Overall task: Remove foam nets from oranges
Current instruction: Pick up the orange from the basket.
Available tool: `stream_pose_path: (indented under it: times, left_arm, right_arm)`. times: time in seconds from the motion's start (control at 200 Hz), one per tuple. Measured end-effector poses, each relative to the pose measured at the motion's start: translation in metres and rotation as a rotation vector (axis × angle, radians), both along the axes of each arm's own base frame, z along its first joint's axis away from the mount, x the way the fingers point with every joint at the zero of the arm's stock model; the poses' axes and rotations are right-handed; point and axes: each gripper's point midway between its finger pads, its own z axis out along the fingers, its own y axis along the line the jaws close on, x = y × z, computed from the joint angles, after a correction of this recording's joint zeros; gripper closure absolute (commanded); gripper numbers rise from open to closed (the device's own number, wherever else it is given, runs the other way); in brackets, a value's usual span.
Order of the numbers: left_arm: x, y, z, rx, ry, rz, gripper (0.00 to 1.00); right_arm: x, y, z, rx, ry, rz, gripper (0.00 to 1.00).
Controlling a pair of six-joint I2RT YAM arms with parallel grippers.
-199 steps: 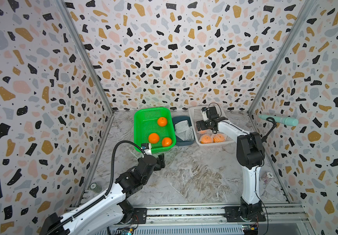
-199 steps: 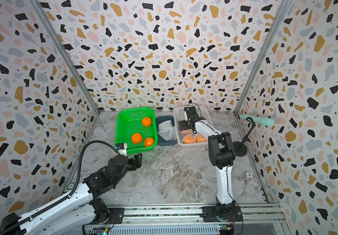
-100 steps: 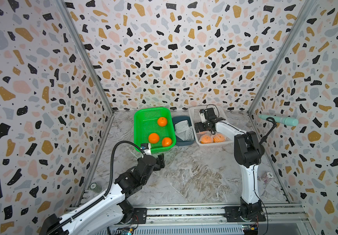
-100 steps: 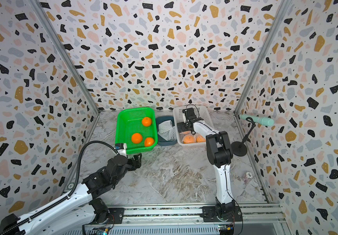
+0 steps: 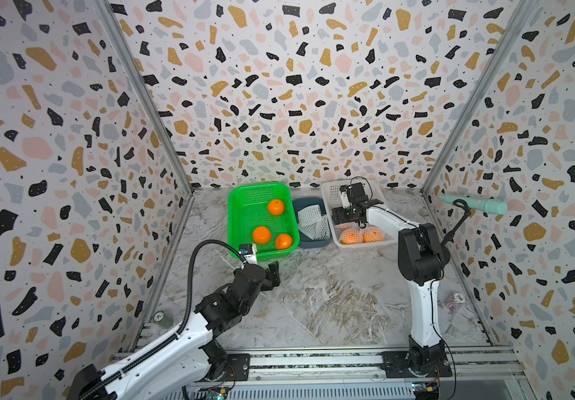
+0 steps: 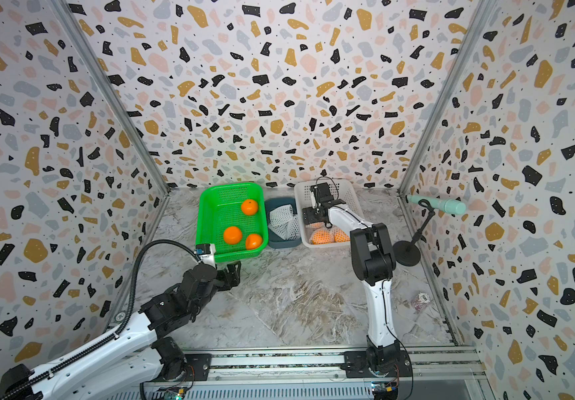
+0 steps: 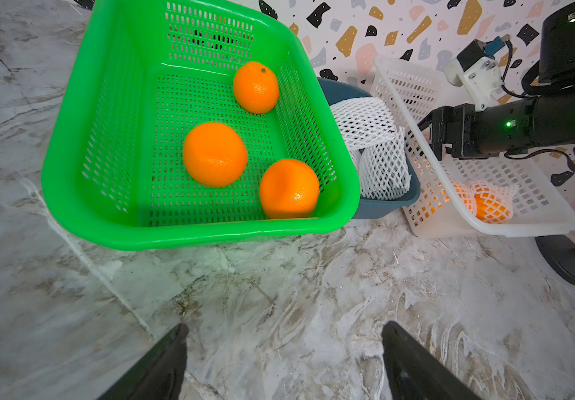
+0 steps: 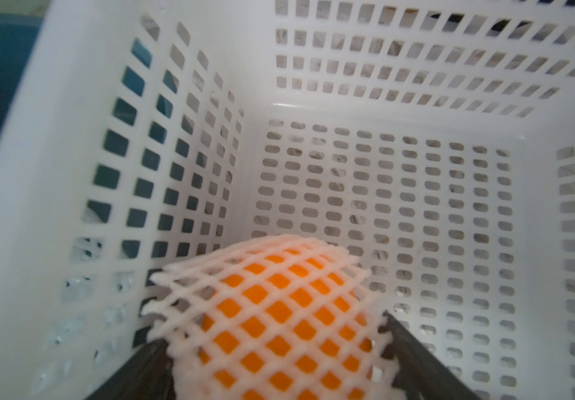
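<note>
Right pincer (image 8: 275, 332) straddles a netted orange (image 8: 279, 311), grip unclear; left pincer (image 7: 285, 328) gapes empty. Its foam net (image 8: 189, 277) looks soft and springy: pinch the loose edge.

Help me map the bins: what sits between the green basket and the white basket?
Between the green basket and white basket sits a dark blue tub holding loose white foam nets, clear in both top views.
</note>
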Motion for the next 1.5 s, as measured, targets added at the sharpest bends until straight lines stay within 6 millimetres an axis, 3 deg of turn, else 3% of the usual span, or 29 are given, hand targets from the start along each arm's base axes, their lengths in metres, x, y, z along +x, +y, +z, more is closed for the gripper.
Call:
stream_pose_path:
  times: [0.671, 0.936, 1.296, 1.502]
  left_arm:
    - [0.0, 0.0, -0.001, 0.004, 0.003, 0.0, 0.12]
    - [0.0, 0.0, -0.003, 0.01, 0.007, -0.001, 0.12]
    - [0.0, 0.0, -0.003, 0.012, 0.008, -0.002, 0.12]
    - [0.0, 0.0, -0.003, 0.012, 0.008, -0.002, 0.11]
  right_arm:
    - [0.007, -0.02, 0.002, 0.028, 0.01, -0.024, 0.16]
    - [0.006, -0.016, 0.002, 0.048, 0.017, -0.009, 0.1]
    - [0.003, -0.009, 0.001, 0.051, 0.023, 0.007, 0.08]
    - [0.0, -0.007, -0.009, 0.041, 0.044, 0.011, 0.07]
